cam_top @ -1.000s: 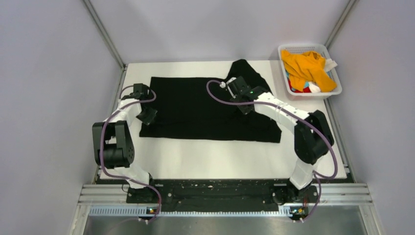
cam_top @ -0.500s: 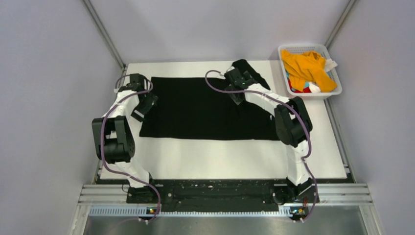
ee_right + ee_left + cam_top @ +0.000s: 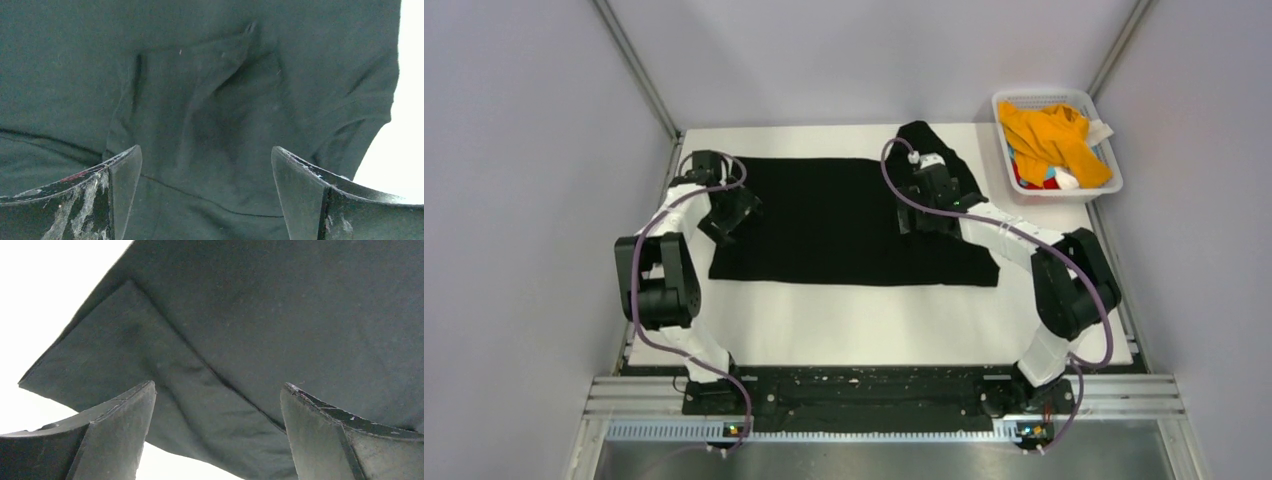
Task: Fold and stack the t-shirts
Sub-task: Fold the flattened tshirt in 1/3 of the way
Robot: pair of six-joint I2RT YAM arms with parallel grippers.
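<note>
A large black t-shirt (image 3: 834, 230) lies spread flat across the white table (image 3: 874, 320), one sleeve (image 3: 921, 134) sticking out at its far right. My left gripper (image 3: 727, 214) hovers open over the shirt's left edge; in the left wrist view the fingers (image 3: 120, 430) stand wide apart above a folded seam of the black cloth (image 3: 280, 315), gripping nothing. My right gripper (image 3: 922, 212) is open over the shirt's upper right part, and its fingers (image 3: 310, 195) straddle wrinkled black fabric (image 3: 210, 100) without pinching it. An orange-yellow t-shirt (image 3: 1049, 132) sits in the basket.
A white mesh basket (image 3: 1114, 170) stands at the table's far right corner, with red, blue and white fabric (image 3: 1056, 180) under the orange shirt. Metal frame posts and grey walls close in the table on the left, right and back.
Both grippers went from shut to open, letting go of the black shirt. The left gripper drifted right onto the shirt's edge; the right arm's elbow swung out to the right.
</note>
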